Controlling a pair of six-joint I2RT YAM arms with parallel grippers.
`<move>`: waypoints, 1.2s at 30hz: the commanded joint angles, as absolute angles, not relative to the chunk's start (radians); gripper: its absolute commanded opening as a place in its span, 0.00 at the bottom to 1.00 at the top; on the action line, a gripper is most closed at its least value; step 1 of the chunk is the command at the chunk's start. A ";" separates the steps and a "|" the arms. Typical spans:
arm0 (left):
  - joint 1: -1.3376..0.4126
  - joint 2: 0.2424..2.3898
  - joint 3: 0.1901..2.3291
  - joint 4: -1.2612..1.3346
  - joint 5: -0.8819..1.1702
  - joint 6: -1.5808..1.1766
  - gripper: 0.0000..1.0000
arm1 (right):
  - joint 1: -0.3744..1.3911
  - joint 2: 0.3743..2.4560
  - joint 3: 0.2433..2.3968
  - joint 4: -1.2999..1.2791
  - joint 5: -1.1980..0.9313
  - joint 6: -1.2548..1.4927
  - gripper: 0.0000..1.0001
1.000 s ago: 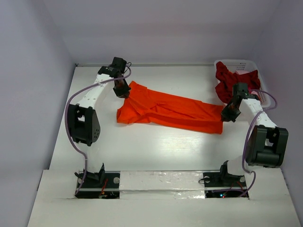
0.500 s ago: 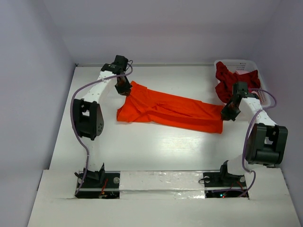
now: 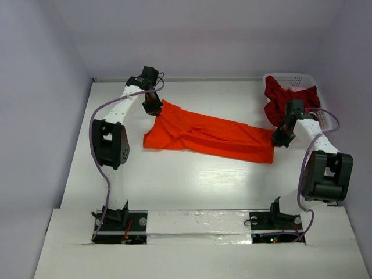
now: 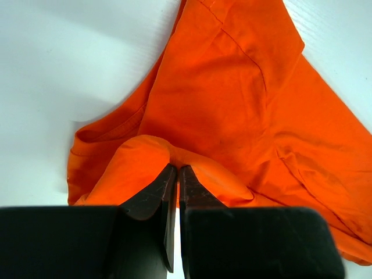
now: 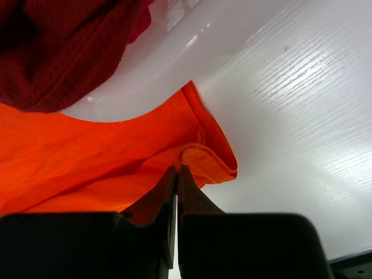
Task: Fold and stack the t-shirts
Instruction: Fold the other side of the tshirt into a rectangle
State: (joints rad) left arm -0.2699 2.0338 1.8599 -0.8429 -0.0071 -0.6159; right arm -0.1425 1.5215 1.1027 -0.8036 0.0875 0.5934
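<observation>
The left gripper [image 4: 176, 169] has its two dark fingers pressed together on a raised fold of the orange t-shirt [image 3: 209, 135], the cloth bulging up and over the fingertips in the left wrist view; beyond that pinch a sleeve seam and a curved edge that looks like the neckline run off across the fabric, which lies creased and doubled on itself at this end; the right gripper [image 5: 176, 170] is likewise closed, its fingers nipping a small rolled lip of the same shirt right at a stitched hem corner, with bare white surface showing just past the corner; seen from above, the orange shirt is drawn out long and narrow between the two pinches, slanting from the far left, where the left arm reaches over it, down toward the near right, where the right arm holds the other end; its left part is bunched into a broader, wrinkled lump, while the right part is flatter and ends in a straight hem; it sits on the white table [image 3: 192, 180] about midway between the arms; the crimson t-shirt [image 3: 278, 97] is heaped in the white lattice basket [image 3: 290, 76] at the far right corner, spilling over the basket's near rim; in the right wrist view its dark cloth hangs just beside the orange hem edge, and whether the two touch I cannot tell.
</observation>
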 commanded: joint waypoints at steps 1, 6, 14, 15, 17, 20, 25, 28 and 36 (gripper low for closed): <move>-0.264 2.040 1.901 -0.853 -0.009 -0.595 0.00 | -0.137 1.531 1.150 -0.785 0.110 0.583 0.00; -0.264 2.059 1.899 -0.839 0.000 -0.591 0.00 | -0.137 1.532 1.152 -0.785 0.112 0.583 0.00; -0.264 2.094 1.922 -0.831 0.023 -0.565 0.00 | -0.137 1.537 1.154 -0.784 0.110 0.583 0.00; -0.264 2.097 1.924 -0.827 0.020 -0.565 0.00 | -0.137 1.537 1.154 -0.784 0.110 0.583 0.00; -0.264 2.102 1.925 -0.821 0.015 -0.561 0.00 | -0.137 1.539 1.152 -0.782 0.109 0.583 0.00; -0.264 2.111 1.930 -0.807 0.020 -0.560 0.00 | -0.137 1.542 1.154 -0.781 0.107 0.578 0.00; -0.264 2.129 1.945 -0.793 0.028 -0.558 0.00 | -0.137 1.548 1.160 -0.784 0.113 0.577 0.00; -0.264 2.135 1.967 -0.798 0.028 -0.558 0.00 | -0.137 1.552 1.161 -0.787 0.121 0.575 0.00; -0.264 2.146 2.000 -0.811 0.028 -0.549 0.00 | -0.137 1.583 1.212 -0.807 0.133 0.588 0.00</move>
State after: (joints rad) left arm -0.2676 2.1475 1.9541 -0.8036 0.0265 -0.5686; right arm -0.1425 1.5696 1.1496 -0.8070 0.0998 0.5907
